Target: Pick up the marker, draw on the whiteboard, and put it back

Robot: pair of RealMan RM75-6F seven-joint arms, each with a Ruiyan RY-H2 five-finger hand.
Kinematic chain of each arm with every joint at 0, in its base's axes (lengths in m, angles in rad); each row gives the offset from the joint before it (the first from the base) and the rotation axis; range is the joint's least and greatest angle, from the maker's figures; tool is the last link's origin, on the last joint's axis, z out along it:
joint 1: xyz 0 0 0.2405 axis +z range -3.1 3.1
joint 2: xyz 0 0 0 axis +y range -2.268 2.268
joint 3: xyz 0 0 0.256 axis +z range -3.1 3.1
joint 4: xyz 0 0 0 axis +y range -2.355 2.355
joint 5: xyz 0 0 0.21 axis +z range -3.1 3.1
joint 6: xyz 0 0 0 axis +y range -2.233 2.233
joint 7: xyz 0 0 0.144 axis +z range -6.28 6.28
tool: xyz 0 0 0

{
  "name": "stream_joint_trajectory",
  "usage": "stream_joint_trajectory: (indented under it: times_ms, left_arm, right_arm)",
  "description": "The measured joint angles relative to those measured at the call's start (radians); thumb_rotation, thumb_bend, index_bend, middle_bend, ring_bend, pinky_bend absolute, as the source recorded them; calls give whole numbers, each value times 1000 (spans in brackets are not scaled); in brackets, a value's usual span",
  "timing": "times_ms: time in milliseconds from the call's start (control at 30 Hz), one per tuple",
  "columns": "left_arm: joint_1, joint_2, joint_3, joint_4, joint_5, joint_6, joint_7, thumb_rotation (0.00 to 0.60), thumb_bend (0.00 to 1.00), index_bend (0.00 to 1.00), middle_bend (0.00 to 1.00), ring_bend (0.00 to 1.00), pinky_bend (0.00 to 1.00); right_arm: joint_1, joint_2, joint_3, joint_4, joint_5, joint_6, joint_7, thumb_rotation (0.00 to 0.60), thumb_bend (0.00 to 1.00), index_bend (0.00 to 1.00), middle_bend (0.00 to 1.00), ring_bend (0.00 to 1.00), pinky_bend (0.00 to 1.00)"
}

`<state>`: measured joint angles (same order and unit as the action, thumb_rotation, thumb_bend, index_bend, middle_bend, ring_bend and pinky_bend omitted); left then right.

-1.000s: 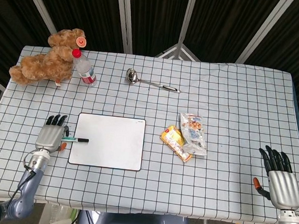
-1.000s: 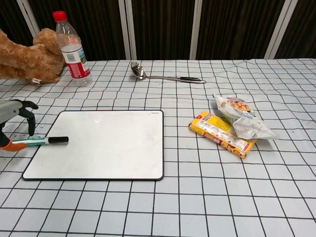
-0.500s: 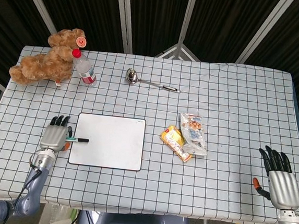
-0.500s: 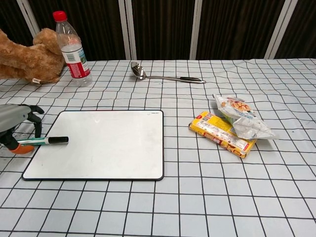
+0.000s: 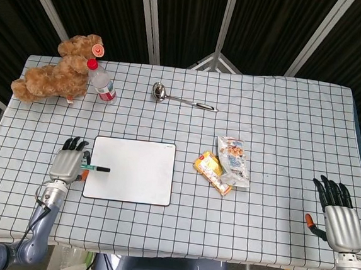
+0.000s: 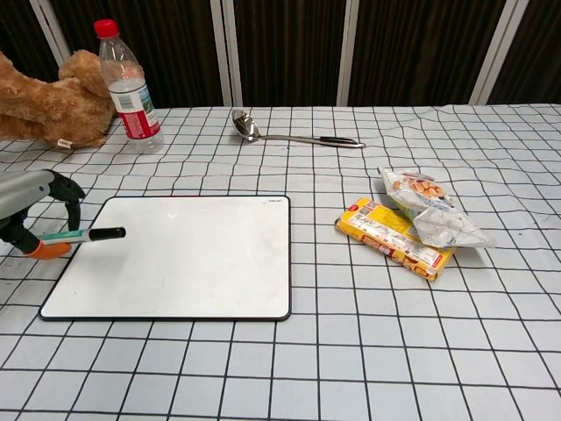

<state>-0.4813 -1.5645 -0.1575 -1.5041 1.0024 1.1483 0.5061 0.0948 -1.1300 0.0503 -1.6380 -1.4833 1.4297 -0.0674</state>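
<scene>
The whiteboard [image 5: 130,170] [image 6: 175,254] lies flat on the checked cloth, left of centre, its surface blank. A marker [image 5: 95,167] [image 6: 88,235] with a black cap points right over the board's left edge. My left hand [image 5: 67,163] [image 6: 35,206] pinches its rear end between thumb and fingers, with the marker raised a little off the board. My right hand [image 5: 336,215] rests at the table's front right corner, fingers spread and holding nothing; the chest view does not show it.
A brown teddy bear [image 5: 53,70] and a water bottle [image 5: 101,82] stand at the back left. A metal ladle [image 5: 183,99] lies at the back middle. Two snack packets [image 5: 223,167] lie right of the board.
My left hand has slid right to the board's edge and closed on the marker. The marker has risen slightly and shifted right. The right hand has not moved.
</scene>
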Motion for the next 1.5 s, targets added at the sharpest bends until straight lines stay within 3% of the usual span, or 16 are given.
stream_joint_trajectory:
  times_ms: [367,633,933,1500]
  left_arm:
    - [24,14,-49,-101,139,12,-433,600,537,695,170,24,47]
    - [0,-111,-83,-20,215,-30,-737,600,528,698,171,24,47]
    - [-60,-266,-100,140,237,-71,-808,600,520,701,175,25,47]
    - [-92,-328,-110,216,236,-99,-847,600,518,706,176,24,47]
  right_arm:
    - [3,-3,0,-6,1,-5,-1,600,350,0,0,0,0]
    - [4,-3,3,-5,9,-10,11,600,350,0,0,0,0]
    - [6,-2,5,-2,16,-16,24,600,351,0,0,0,0]
    - [5,-2,5,-1,17,-14,23,600,350,0,0,0,0]
